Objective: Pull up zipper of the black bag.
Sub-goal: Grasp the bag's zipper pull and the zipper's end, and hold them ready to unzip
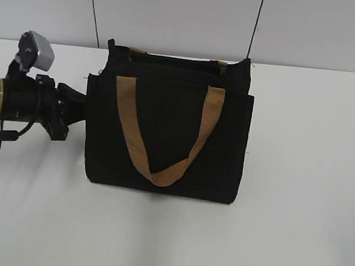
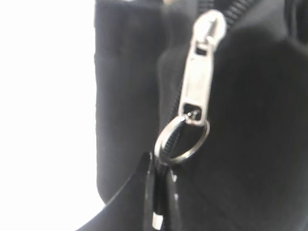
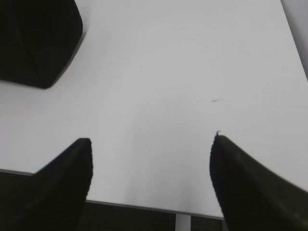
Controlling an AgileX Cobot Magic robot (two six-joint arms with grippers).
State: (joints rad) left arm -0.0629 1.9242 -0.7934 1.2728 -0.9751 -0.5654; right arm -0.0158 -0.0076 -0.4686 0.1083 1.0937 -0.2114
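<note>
A black bag (image 1: 168, 132) stands upright on a white desk (image 1: 304, 181), its tan front handle (image 1: 165, 132) hanging in a loop over the front panel. The left arm reaches in from the left, its left tool (image 2: 161, 202) pressed to the bag's side; the wrist view shows its tips closed nearly together just below the ring of the zipper (image 2: 199, 72) pull, though an actual grip on the ring cannot be told. The right tool (image 3: 149, 183) hovers spread wide over bare desk, a bag corner at upper left.
</note>
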